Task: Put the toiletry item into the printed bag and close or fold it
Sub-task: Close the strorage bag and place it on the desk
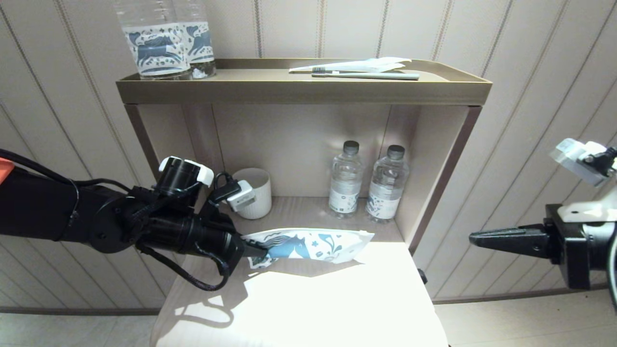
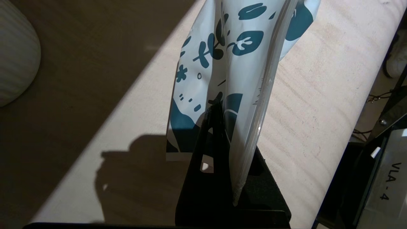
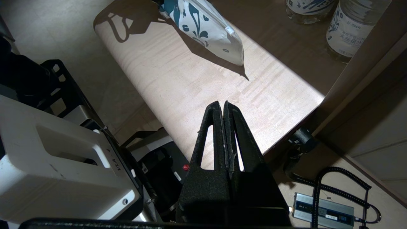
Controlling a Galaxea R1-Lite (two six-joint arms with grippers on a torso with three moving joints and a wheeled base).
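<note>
The printed bag (image 1: 308,246), whitish with a blue horse and squiggles, hangs just above the light wooden shelf (image 1: 313,299), casting a shadow on it. My left gripper (image 1: 258,250) is shut on the bag's left end; in the left wrist view the bag (image 2: 229,63) rises from between the black fingers (image 2: 211,127). The bag (image 3: 206,28) also shows in the right wrist view. A toothbrush (image 1: 366,74) lies on the cabinet's top tray beside a white wrapper (image 1: 366,65). My right gripper (image 1: 475,237) hovers shut and empty off the shelf's right side, fingertips (image 3: 222,106) pressed together.
Two small water bottles (image 1: 344,180) (image 1: 387,185) and a white ribbed cup (image 1: 255,193) stand at the back of the lower shelf. Two large clear bottles (image 1: 164,38) with blue labels stand on the top tray's left. The cabinet's right wall (image 1: 443,178) borders the shelf.
</note>
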